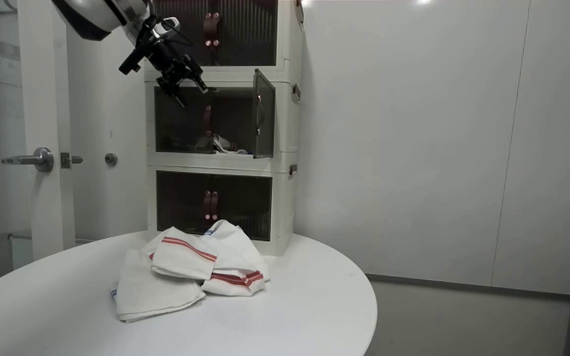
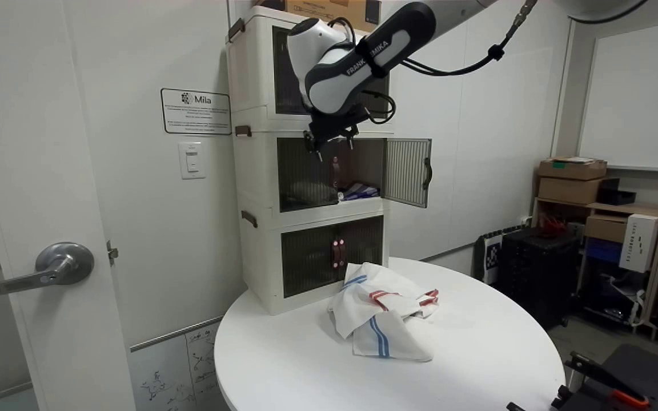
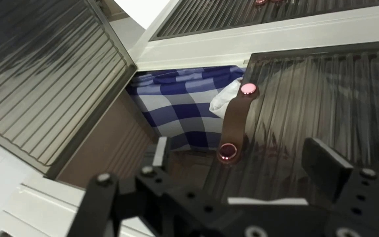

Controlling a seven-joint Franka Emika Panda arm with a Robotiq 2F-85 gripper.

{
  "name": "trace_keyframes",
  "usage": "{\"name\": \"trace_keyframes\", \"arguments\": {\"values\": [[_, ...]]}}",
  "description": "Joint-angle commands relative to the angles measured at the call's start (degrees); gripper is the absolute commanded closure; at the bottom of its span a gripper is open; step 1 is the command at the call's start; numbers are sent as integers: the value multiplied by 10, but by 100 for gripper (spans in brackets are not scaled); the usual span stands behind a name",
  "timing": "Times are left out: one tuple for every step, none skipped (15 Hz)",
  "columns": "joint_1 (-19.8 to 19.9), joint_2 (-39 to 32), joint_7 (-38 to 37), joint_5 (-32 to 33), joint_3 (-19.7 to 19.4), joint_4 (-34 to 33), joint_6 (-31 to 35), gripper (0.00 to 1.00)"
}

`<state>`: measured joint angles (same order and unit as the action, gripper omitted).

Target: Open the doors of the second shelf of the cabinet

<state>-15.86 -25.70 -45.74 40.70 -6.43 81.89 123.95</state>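
The white cabinet [image 1: 287, 116] stands on the round table. In its second shelf [image 2: 363, 162], one of the doors [image 1: 264, 116] is swung outward, also seen in the wrist view [image 3: 48, 82]. The other door [image 2: 303, 177] is shut, its brown strap handle [image 3: 236, 120] at its inner edge. Blue-white checked cloth [image 3: 186, 98] and a white item lie inside. My gripper [image 1: 194, 97] is open and empty in front of the upper part of the shut door. In the wrist view the fingers [image 3: 242, 154] stand wide apart, with the strap's lower stud between them in the picture, apparently not touching it.
Crumpled white towels [image 1: 191, 267] with red and blue stripes lie on the round white table [image 2: 306, 365] before the cabinet. The upper doors [image 1: 245, 32] and lower doors [image 2: 309, 257] are shut. A room door with a lever handle [image 2: 60, 268] stands beside the cabinet.
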Motion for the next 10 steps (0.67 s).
{"name": "trace_keyframes", "arguments": {"values": [[-17,0,-36,60,7,15,7,0],[-22,0,-49,76,9,19,2,0],[-28,-1,-69,99,10,25,0,0],[-36,-2,-101,127,8,29,-4,0],[-40,-2,-133,152,8,35,-9,0],[-41,-1,-164,173,10,41,-16,0],[-42,-1,-201,192,11,44,-25,0],[-40,0,-229,204,16,48,-33,0],[-37,-1,-255,213,21,50,-43,0],[-35,-4,-281,223,24,50,-54,0]]}}
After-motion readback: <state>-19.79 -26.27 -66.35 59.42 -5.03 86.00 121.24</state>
